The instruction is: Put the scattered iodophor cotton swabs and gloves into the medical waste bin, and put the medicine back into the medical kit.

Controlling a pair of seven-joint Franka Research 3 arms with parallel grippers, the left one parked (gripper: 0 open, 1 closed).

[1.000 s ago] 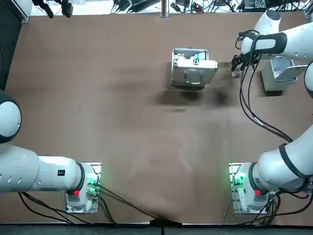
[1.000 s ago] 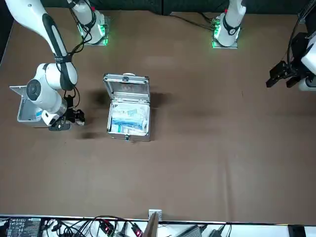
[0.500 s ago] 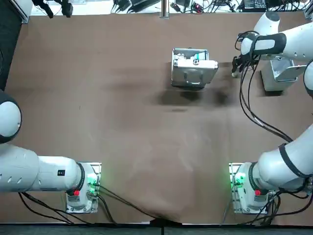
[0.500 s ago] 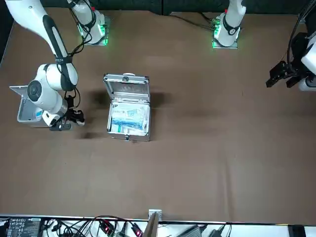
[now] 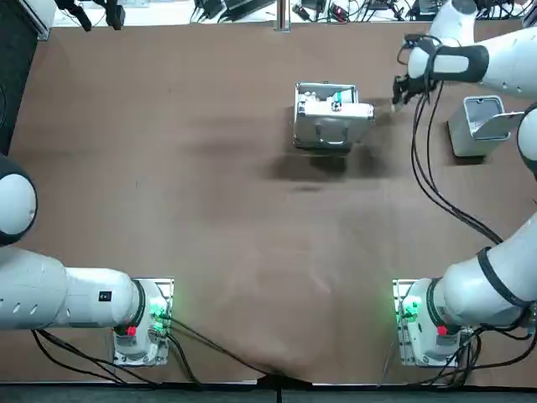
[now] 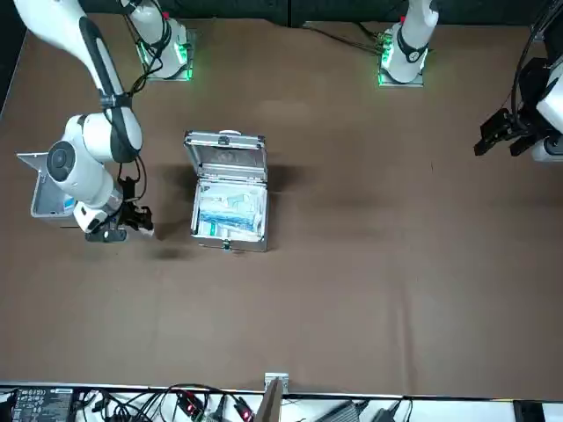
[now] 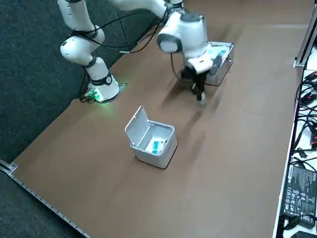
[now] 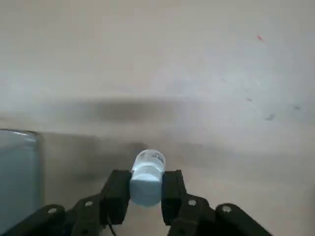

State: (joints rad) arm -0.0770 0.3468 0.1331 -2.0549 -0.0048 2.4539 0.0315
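My right gripper is shut on a small medicine bottle with a pale blue cap, held between the black fingers above the brown table. In the top view the gripper hangs between the open silver medical kit and the grey medical waste bin, toward the table's far side. The kit lies with its lid up and white-and-blue packs inside. From the side, the gripper is just beside the kit. The bin stands open with something blue inside.
The kit's metal wall shows at the edge of the wrist view. The arm's black cables hang over the table near the bin. Cables and electronics line the table's far edge.
The right gripper has moved with the bottle away from the bin, toward the far side of the table and slightly nearer the kit. Kit and bin have not moved.
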